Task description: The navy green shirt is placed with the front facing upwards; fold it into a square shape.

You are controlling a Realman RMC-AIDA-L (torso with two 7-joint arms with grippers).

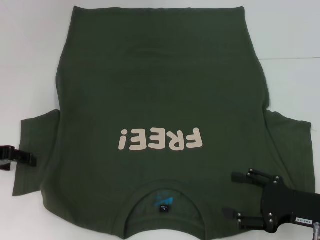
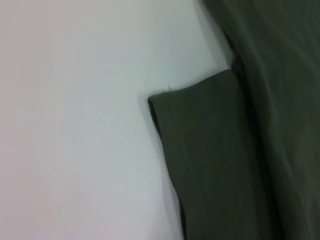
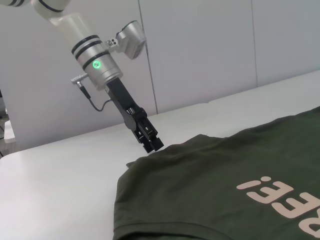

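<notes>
Flat on the white table lies the navy green shirt, front up, its collar nearest the robot and the cream "FREE!" print reading upside down from the head camera. Both short sleeves are spread outward. The left gripper sits at the outer edge of the shirt's left sleeve, down close to the cloth; seen from the right wrist camera, its fingertips are right at the sleeve's hem, and the jaws are open, with no fabric pinched between them. The left wrist camera shows only the sleeve corner against bare table. The right gripper hovers over the shirt's right shoulder, beside the collar, its two black fingers spread wide apart with nothing between them but cloth below.
</notes>
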